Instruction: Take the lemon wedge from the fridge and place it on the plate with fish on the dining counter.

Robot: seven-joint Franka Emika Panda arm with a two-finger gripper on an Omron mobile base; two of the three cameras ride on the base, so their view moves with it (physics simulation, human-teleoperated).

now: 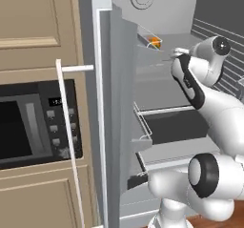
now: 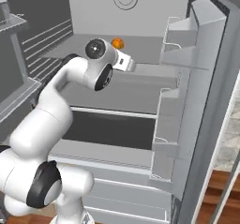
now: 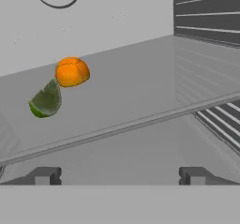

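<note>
Inside the fridge (image 3: 117, 40), looking along a grey shelf (image 3: 140, 92).
A green wedge (image 3: 46, 100) lies on the shelf toward the left, touching an orange fruit (image 3: 71, 71) just behind it. The end effector (image 3: 119, 176) has its two dark fingertips (image 3: 44, 175) spread wide at the bottom, well short of both pieces. Ribbed wall at right.

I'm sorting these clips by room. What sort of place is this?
Most likely a home kitchen, computer-rendered: an open fridge with grey shelves, a built-in microwave set in beige cabinets, and fruit pieces on a shelf.
</note>
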